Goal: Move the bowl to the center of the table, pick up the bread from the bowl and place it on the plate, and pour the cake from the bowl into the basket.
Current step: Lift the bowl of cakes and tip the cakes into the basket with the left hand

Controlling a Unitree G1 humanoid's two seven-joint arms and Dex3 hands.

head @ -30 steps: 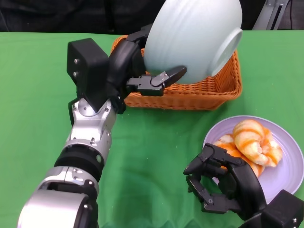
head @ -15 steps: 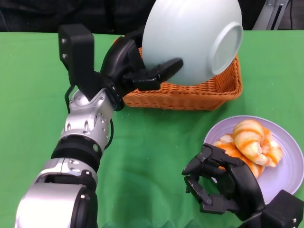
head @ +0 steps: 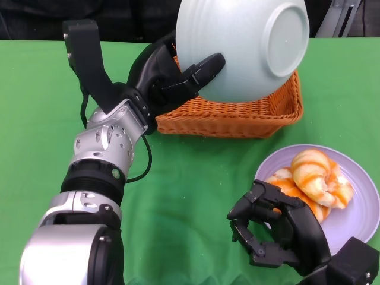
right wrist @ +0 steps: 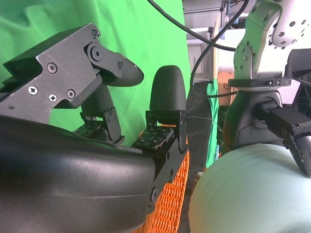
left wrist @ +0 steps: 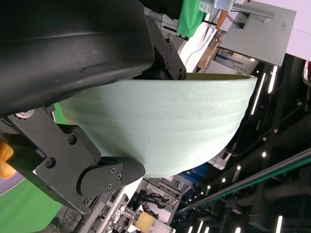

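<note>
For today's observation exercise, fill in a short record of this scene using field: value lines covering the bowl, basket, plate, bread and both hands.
bowl: pale green bowl, tipped steeply over the basket, its base facing the camera
held by: left hand, fingers on the bowl's outer wall
basket: orange wicker basket at the far side of the green table
plate: lilac plate at the near right
bread: glazed bread lying on the plate
right hand: right hand beside the plate, fingers curled, holding nothing
cake: not visible
</note>
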